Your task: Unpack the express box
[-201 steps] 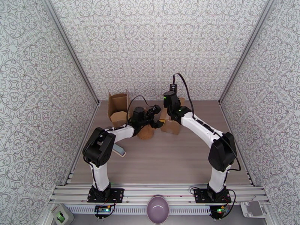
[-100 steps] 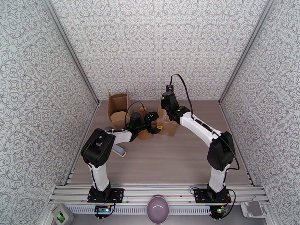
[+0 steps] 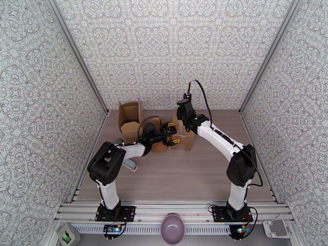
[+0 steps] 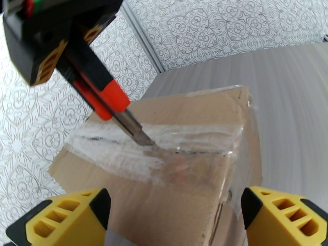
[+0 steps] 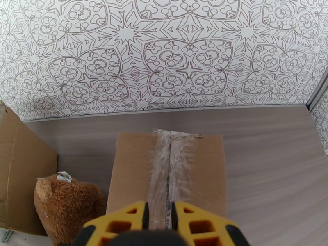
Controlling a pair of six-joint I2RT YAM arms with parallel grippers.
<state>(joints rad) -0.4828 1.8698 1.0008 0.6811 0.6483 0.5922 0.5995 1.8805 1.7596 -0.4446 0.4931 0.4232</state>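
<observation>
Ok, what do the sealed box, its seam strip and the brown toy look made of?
Sealed box: apparently cardboard, matte brown, dull papery face. Seam strip: clear glossy plastic tape, wrinkled with glare. Brown toy: probably plush fabric, fuzzy pile.

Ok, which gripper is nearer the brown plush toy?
Left. The left gripper is open just past the plush toy, at the side of the taped box; the right gripper, holding the utility knife, is over the box top.

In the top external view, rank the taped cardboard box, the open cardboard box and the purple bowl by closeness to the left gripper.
1. Taped brown cardboard box, right at the left gripper.
2. Open brown cardboard box, back left.
3. Round purple bowl, near edge, between the arm bases.
</observation>
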